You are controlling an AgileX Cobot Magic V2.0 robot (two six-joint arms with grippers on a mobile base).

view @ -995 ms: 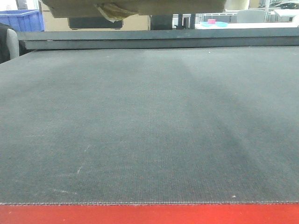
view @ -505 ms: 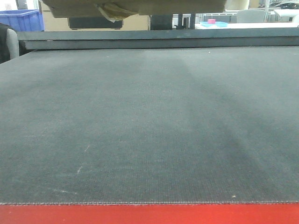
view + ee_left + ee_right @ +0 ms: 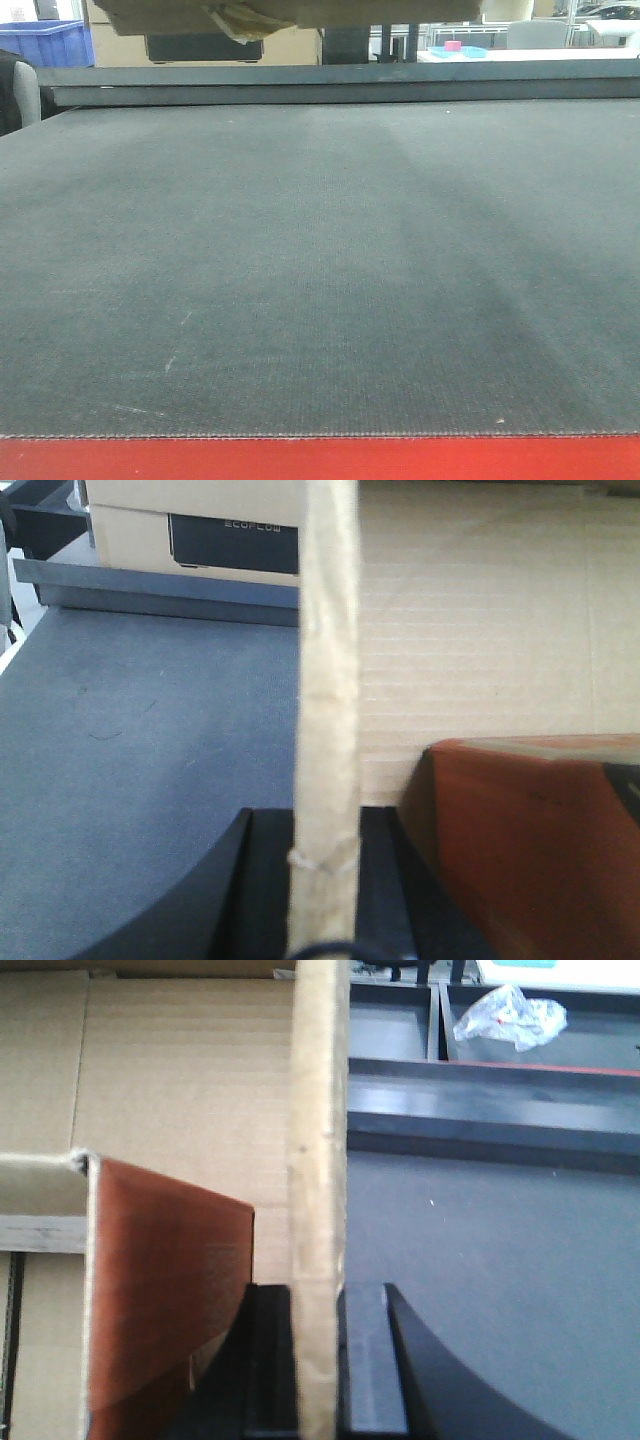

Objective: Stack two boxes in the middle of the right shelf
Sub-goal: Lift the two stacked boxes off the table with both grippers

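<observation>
A brown cardboard box (image 3: 300, 12) hangs at the top of the front view, only its underside showing, with a crumpled yellowish tape scrap (image 3: 235, 22). It is held above the dark grey deck (image 3: 320, 270). My left gripper (image 3: 325, 825) is shut on the box's left wall edge (image 3: 328, 660). My right gripper (image 3: 318, 1300) is shut on the box's right wall edge (image 3: 318, 1110). A red-brown flap shows inside the box in the left wrist view (image 3: 530, 840) and the right wrist view (image 3: 160, 1280). A second box and the stainless-steel shelf are out of view.
The deck has a red front beam (image 3: 320, 460) and a raised dark back rail (image 3: 340, 85). Behind it stand a blue bin (image 3: 50, 40) and a tan ECOFLOW carton (image 3: 200, 530). A crumpled plastic bag (image 3: 505, 1015) lies in a far compartment.
The box underside has crept slightly up and to the right in the front view. Nothing else has moved.
</observation>
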